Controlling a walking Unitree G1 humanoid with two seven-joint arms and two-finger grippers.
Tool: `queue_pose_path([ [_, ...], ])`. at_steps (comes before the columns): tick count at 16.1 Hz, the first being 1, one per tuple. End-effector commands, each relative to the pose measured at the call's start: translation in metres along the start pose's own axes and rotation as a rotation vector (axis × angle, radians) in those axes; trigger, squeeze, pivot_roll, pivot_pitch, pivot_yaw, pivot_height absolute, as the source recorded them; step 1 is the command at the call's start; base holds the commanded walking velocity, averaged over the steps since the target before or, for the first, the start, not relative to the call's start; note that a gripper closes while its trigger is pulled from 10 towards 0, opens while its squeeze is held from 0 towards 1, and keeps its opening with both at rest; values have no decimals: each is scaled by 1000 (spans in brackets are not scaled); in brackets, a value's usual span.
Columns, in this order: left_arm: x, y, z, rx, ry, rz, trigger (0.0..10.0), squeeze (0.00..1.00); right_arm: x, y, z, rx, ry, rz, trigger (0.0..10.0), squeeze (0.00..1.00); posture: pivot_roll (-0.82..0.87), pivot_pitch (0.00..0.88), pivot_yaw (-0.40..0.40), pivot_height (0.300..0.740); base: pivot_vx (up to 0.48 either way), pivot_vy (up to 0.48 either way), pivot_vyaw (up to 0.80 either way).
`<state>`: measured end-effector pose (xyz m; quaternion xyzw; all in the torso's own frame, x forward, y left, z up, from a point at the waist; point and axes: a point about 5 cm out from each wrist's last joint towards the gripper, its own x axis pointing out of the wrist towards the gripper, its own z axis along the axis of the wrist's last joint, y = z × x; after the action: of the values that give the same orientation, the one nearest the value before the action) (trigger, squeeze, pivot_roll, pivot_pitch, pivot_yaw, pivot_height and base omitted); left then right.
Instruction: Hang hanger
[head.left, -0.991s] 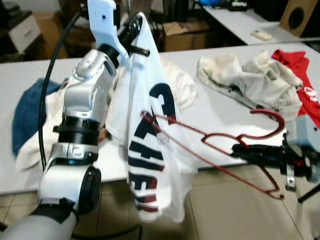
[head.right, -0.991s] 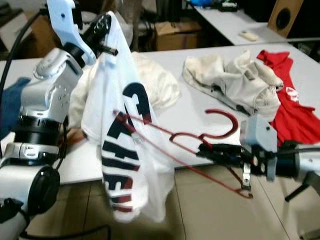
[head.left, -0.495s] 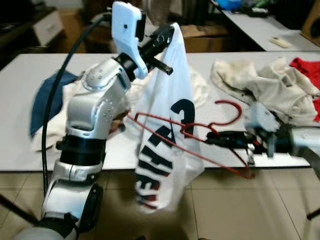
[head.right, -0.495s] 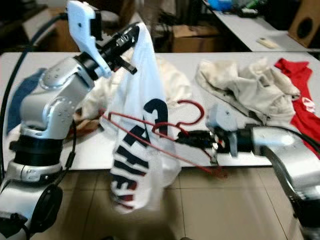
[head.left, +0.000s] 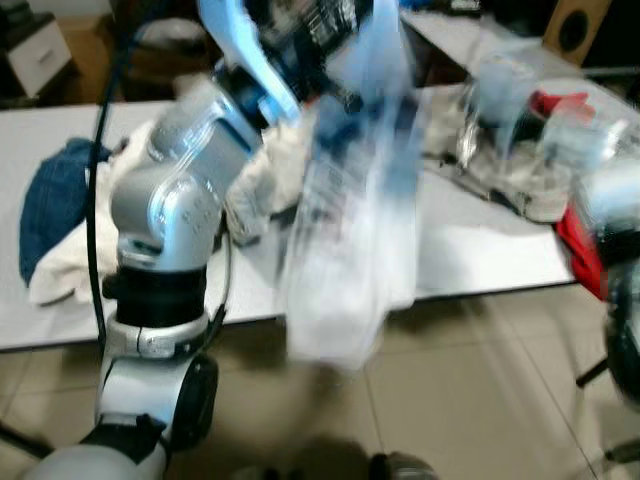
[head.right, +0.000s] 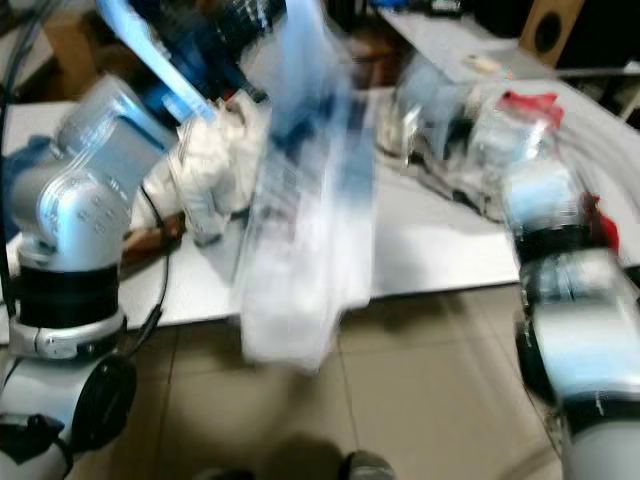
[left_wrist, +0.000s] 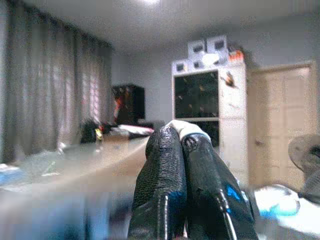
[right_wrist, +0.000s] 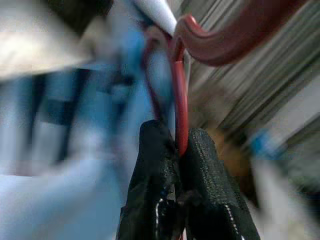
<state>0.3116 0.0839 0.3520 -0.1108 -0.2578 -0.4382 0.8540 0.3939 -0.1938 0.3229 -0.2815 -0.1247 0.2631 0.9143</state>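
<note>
Left gripper (left_wrist: 182, 142): raised above the table's near edge, fingers pressed together on a fold of the white shirt (head.left: 345, 250), a sliver of white cloth visible at the tips in the left wrist view. Shirt: hanging from that grip, draped past the near edge of the white table (head.left: 480, 250) toward the tiled floor (head.left: 450, 400). Right gripper (right_wrist: 179, 145): clamped on the wire of the red hanger (right_wrist: 220, 40), the wire running up between the two pads to the thick curved hook above. Step in hand, as judged: moving shirt and separately held hanger over the table. For a clean result: keep both clamps firm throughout the move; keep the hook end uppermost and free of cloth; hold the shirt high enough to clear the table edge and the floor; slow the turn, to limit swing. Heavy motion blur in both eye views: shirt print unreadable, hanger not traceable there, threading of the hanger through the shirt not confirmable. Right arm (head.right: 560, 300) reduced to a pale smear at the table's right end, gripper not distinguishable there. Blue garment (head.left: 55, 200) near the left end and pale and red clothes (head.left: 530, 140) toward the right end: outlines only. No rail or hanging point identifiable.
</note>
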Motion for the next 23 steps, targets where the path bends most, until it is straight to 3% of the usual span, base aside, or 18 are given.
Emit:
queue_pose_path([
  [1,-4,4,12,22,-44,26,10000,0,0,-10,12,-9,-73,-32,10000,0,-153,0,12,740,0,0,0],
  [3,-8,13,4,51,-10,96,10000,0,5,7,0,-55,-35,105,10000,0,-154,0,9,740,0,0,0],
  [4,-10,22,-5,100,28,175,10000,0,6,25,-18,-80,2,176,10000,0,-155,0,10,740,0,0,0],
  [6,-16,34,-24,137,112,264,10000,0,4,54,-47,-12,48,279,10000,0,-164,0,21,740,0,0,0],
  [7,-21,44,-44,172,201,366,10000,0,-4,74,-70,28,98,367,10000,0,-164,0,21,740,0,0,0],
  [10,-36,55,-92,217,399,470,10000,0,-31,108,-113,101,205,498,10000,0,-172,0,31,740,0,0,0],
  [12,-61,66,-135,270,579,594,10000,0,-60,132,-140,149,268,563,10000,0,-182,0,52,740,0,0,0],
  [13,-61,66,-135,270,579,594,10000,0,-60,132,-140,149,268,563,10000,0,-182,0,52,740,0,0,0],
  [14,-74,81,-142,334,617,709,10000,0,-79,136,-145,159,262,577,10000,0,-197,0,73,740,0,0,0],
  [15,-76,87,-141,356,616,746,10000,0,-85,137,-145,160,255,582,10000,0,-198,0,74,740,0,0,0],
  [16,-79,109,-123,451,584,840,10000,0,-102,138,-139,150,245,623,10000,0,-201,0,85,740,0,0,0],
  [19,-89,132,-99,574,573,929,10000,0,-122,139,-130,128,246,675,10000,0,-205,0,93,740,0,0,0],
  [21,-99,143,-88,660,605,911,10000,0,-139,136,-122,120,263,703,10000,0,-204,0,99,740,0,0,0],
  [23,-118,139,-111,631,792,682,10000,0,-151,130,-94,141,224,695,10000,0,-202,0,99,740,0,0,0],
])
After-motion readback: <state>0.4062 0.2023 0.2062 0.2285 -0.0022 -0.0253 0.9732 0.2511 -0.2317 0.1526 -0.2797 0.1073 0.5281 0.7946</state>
